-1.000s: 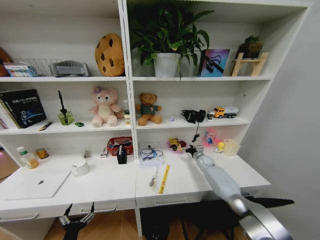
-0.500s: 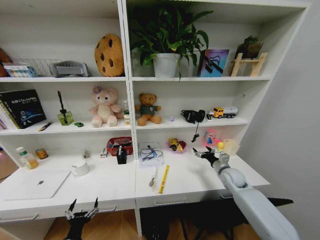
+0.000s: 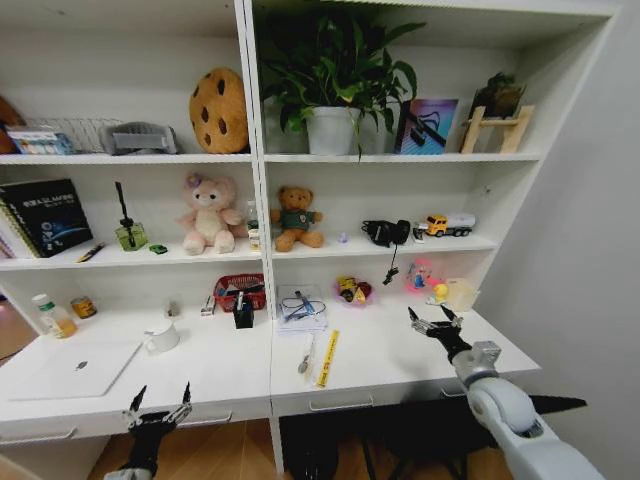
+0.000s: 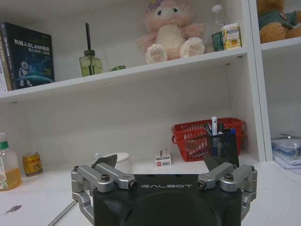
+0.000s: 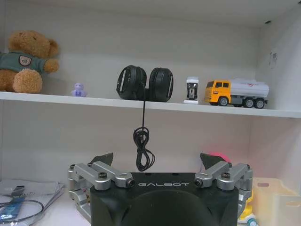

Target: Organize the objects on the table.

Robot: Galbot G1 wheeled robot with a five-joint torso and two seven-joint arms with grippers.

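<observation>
On the long white table [image 3: 390, 350] lie a slim silver laptop [image 3: 80, 368] at the left and a yellow ruler [image 3: 327, 358] beside a slim silver utensil [image 3: 306, 355] in the middle. A black holder with pens [image 3: 244, 315] [image 4: 218, 141] stands by the red basket [image 3: 240, 291]. A clear bottle [image 3: 52, 315] [image 4: 6, 162] stands at the far left. A tiny green car [image 3: 158, 248] sits on the shelf above. My left gripper [image 3: 157, 404] [image 4: 160, 162] hangs open in front of the table. My right gripper [image 3: 433, 321] [image 5: 157, 160] hovers open over the table's right part, holding nothing.
A white mug [image 3: 162, 337], a small can [image 3: 84, 307] and papers with a cable [image 3: 302, 307] also sit on the table. Shelves behind hold plush toys, headphones [image 5: 145, 84], a toy truck [image 5: 237, 92], a plant and books. A wall closes the right side.
My right arm has drawn back from the rear of the table toward the front right, its gripper still open. The left gripper has barely shifted.
</observation>
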